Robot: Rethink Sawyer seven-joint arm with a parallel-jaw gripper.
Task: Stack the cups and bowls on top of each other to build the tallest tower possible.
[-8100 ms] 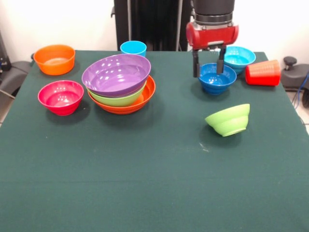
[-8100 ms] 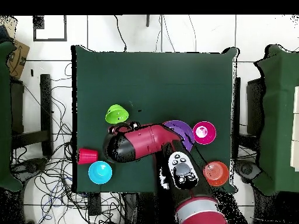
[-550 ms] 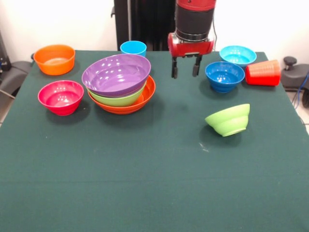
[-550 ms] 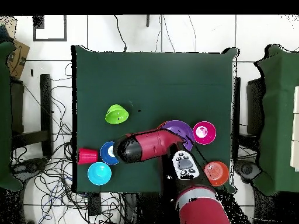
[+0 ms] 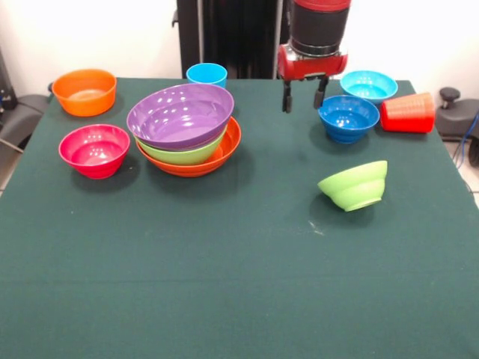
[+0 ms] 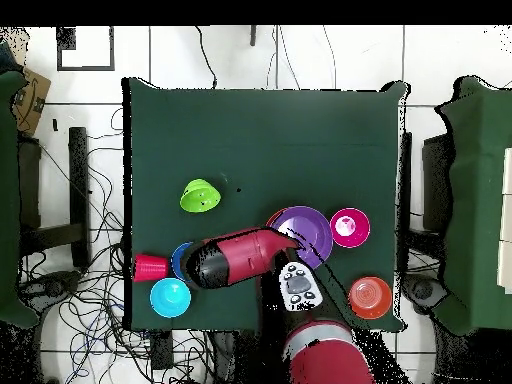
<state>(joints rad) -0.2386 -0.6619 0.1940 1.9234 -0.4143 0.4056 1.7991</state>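
In the front view you see the gripper (image 5: 302, 95) hanging from the red and black arm above the far part of the green table (image 5: 224, 284). Its two dark fingers (image 5: 286, 97) stand apart with nothing between them.

Just to the picture's right of it sits the dark blue bowl (image 5: 348, 118), upright on the cloth; the nearer finger looks close to its rim, though you cannot tell from this angle whether they touch. Behind that bowl is the light blue bowl (image 5: 368, 85), and beside both lies the red cup (image 5: 408, 113), tipped on its side. Nearer the camera, the small lime green bowl (image 5: 354, 185) rests tilted, its mouth facing partly sideways.

The tower (image 5: 185, 129) stands to the picture's left of the gripper, well apart from it: a purple bowl nested in a lime green one, nested in an orange one. Behind it stands the light blue cup (image 5: 206, 74), upright. Further left sit the magenta bowl (image 5: 94, 149) and the small orange bowl (image 5: 84, 91).

From overhead, the arm (image 6: 240, 255) covers part of the dark blue bowl and the edge of the tower.
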